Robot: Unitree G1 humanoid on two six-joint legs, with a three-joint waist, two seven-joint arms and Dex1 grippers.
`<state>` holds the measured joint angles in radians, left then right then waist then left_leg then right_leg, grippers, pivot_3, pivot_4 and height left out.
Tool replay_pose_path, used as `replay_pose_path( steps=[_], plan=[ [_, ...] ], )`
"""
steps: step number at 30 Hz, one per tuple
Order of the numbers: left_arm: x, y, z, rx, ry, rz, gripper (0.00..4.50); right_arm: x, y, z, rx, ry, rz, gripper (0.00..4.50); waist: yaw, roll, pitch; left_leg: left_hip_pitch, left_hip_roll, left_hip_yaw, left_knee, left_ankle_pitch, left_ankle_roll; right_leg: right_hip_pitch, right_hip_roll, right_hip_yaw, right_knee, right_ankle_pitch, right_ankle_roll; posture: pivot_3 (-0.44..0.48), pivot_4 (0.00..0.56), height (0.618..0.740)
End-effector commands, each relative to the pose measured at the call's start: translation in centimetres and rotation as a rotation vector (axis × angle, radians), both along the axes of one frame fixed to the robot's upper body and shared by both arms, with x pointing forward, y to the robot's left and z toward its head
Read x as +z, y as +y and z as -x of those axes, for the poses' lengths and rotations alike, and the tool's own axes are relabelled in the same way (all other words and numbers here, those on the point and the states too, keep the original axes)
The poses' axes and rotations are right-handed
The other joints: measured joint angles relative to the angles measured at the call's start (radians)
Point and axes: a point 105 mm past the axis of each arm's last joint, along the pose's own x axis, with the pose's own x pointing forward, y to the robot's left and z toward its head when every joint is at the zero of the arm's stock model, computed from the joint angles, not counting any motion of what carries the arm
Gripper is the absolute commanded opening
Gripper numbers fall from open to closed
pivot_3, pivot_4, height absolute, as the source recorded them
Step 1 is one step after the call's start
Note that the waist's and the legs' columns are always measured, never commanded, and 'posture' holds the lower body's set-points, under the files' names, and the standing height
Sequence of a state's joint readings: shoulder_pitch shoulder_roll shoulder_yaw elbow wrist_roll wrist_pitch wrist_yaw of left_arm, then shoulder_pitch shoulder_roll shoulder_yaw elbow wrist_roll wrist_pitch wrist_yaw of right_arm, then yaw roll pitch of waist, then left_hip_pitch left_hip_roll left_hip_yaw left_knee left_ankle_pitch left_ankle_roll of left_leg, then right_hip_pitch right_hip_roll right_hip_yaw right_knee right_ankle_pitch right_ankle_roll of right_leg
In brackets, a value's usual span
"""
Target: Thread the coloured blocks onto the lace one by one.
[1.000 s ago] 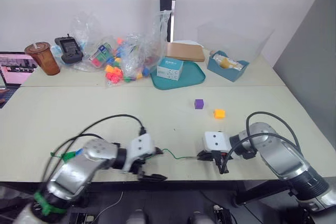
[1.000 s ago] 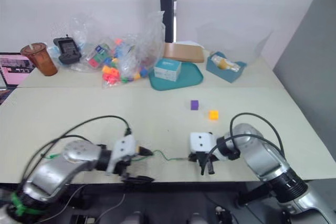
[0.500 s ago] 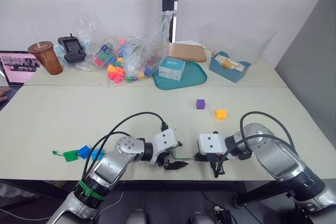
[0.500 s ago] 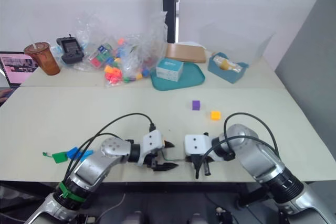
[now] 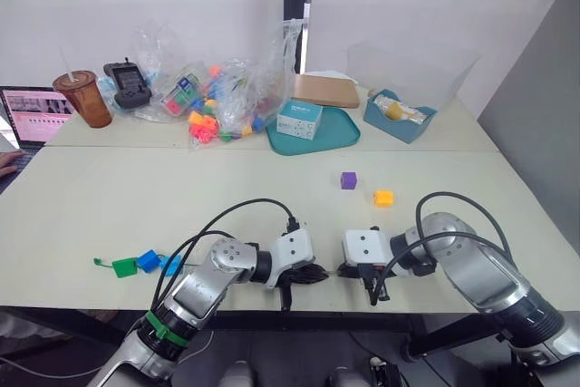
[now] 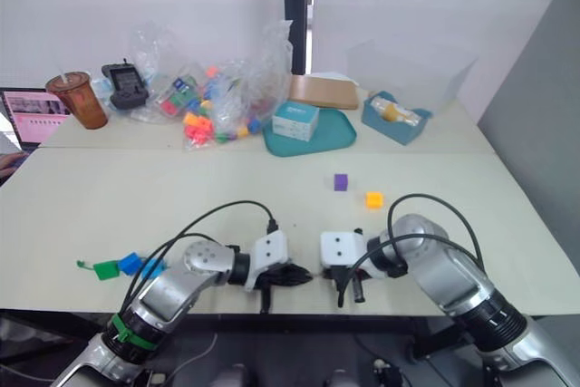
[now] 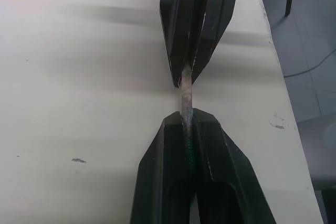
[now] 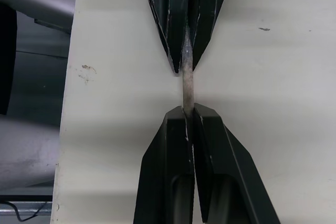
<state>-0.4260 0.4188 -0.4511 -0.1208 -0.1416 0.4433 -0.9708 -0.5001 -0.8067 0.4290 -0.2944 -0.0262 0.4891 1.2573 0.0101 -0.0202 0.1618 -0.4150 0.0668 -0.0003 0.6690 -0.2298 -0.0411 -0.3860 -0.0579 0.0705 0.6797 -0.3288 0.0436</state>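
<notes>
Left gripper newly clamping lace, cord hidden

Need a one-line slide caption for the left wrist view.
Left gripper and right gripper, tip to tip, both pinch the lace's stiff tip above the table.

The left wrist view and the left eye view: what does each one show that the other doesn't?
The left wrist view shows the lace's stiff tip pinched between both end effectors, left and right, with green cord behind it. The left eye view shows the purple block, the orange-yellow block, and the green and blue blocks near the table's left edge. Both show the two end effectors meeting tip to tip over the table.
</notes>
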Motion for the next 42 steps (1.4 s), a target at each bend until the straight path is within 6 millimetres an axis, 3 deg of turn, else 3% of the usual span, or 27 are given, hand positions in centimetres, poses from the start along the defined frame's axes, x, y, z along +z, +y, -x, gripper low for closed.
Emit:
replay_pose_path(
  steps=[1, 4, 11, 16, 19, 23, 26, 31, 34, 37, 42],
  plan=[
    [0.7, -0.1, -0.4, 0.014, -0.01, 0.021, 0.05, -0.2, 0.1, 1.1, 0.039, 0.034, 0.011, 0.0, 0.001, 0.0, 0.0, 0.0, 0.0, 0.0, 0.0, 0.0, 0.0, 0.0, 0.0, 0.0, 0.0, 0.0, 0.0, 0.0, 0.15, 0.74],
    [0.9, 0.1, -0.5, 0.023, -0.007, 0.032, 0.05, 0.2, 0.5, 1.0, 0.022, 0.009, -0.03, 0.0, 0.002, 0.0, 0.0, 0.0, 0.0, 0.0, 0.0, 0.0, 0.0, 0.0, 0.0, 0.0, 0.0, 0.0, 0.0, 0.0, 0.15, 0.74],
    [1.0, 1.1, -0.6, 0.035, 0.008, 0.029, 0.0, 2.2, 0.0, 0.5, -0.162, -0.022, -0.183, 2.41, 0.001, 0.0, 0.0, 0.0, 0.0, 0.0, 0.0, 0.0, 0.0, 0.0, 0.0, 0.0, 0.0, 0.0, 0.0, 0.0, 0.15, 0.74],
    [1.1, 2.5, -0.4, 0.041, 0.019, 0.009, 0.0, 3.5, -2.7, 0.1, -0.505, -0.029, -0.4, 4.12, 0.003, -0.001, 0.0, 0.0, 0.0, -0.001, 0.0, 0.0, 0.0, 0.0, 0.0, 0.0, 0.0, 0.0, 0.0, 0.0, 0.15, 0.74],
    [1.3, 3.3, -0.2, 0.054, 0.029, 0.009, 0.0, 3.1, -4.3, -0.6, -0.783, -0.088, -0.568, 4.12, 0.002, -0.001, 0.0, 0.0, 0.0, -0.001, -0.001, 0.0, 0.0, 0.0, 0.0, 0.0, 0.0, 0.0, 0.0, 0.0, 0.15, 0.74],
    [1.3, 3.9, 0.1, 0.062, 0.039, -0.001, 0.0, 1.8, -5.8, -1.0, -1.057, -0.186, -0.653, 4.12, -0.005, 0.0, 0.0, 0.0, 0.0, 0.0, -0.001, 0.0, 0.0, -0.001, 0.0, 0.0, 0.001, 0.0, 0.0, 0.0, 0.15, 0.74],
    [1.3, 4.1, 0.1, 0.072, 0.044, 0.001, 0.0, 0.9, -5.5, -1.5, -1.194, -0.265, -0.715, 4.12, -0.009, 0.0, -0.001, 0.0, 0.0, 0.0, -0.002, 0.0, 0.0, -0.001, 0.0, 0.0, 0.001, 0.0, 0.0, 0.0, 0.15, 0.74],
    [1.4, 4.1, 0.4, 0.075, 0.049, 0.005, 0.0, 0.2, -5.1, -3.7, -1.284, -0.402, -0.747, 4.12, -0.023, 0.0, -0.001, 0.0, 0.0, 0.0, -0.002, 0.0, 0.0, -0.001, 0.0, 0.0, 0.001, 0.0, 0.0, 0.0, 0.15, 0.74],
    [1.4, 4.0, 0.4, 0.08, 0.048, 0.008, 0.0, -0.1, -6.7, -6.3, -1.394, -0.456, -0.786, 4.12, -0.025, 0.0, -0.001, 0.0, 0.0, 0.0, -0.002, 0.0, -0.001, -0.001, 0.0, 0.0, 0.001, 0.0, 0.0, 0.0, 0.15, 0.74],
    [1.5, 4.0, 0.4, 0.086, 0.046, 0.01, 0.0, -0.2, -7.6, -8.6, -1.451, -0.464, -0.832, 4.12, -0.024, 0.0, -0.001, 0.0, 0.0, 0.0, -0.003, 0.001, -0.001, -0.002, 0.0, 0.0, 0.001, 0.0, 0.0, 0.0, 0.15, 0.74],
    [1.5, 4.0, 0.3, 0.098, 0.045, 0.014, 0.0, -0.5, -6.9, -11.2, -1.448, -0.433, -0.884, 4.12, -0.029, 0.0, -0.001, 0.0, 0.001, 0.0, -0.005, 0.001, -0.001, -0.002, 0.0, 0.0, 0.001, 0.0, 0.0, 0.0, 0.15, 0.74]
  ],
)
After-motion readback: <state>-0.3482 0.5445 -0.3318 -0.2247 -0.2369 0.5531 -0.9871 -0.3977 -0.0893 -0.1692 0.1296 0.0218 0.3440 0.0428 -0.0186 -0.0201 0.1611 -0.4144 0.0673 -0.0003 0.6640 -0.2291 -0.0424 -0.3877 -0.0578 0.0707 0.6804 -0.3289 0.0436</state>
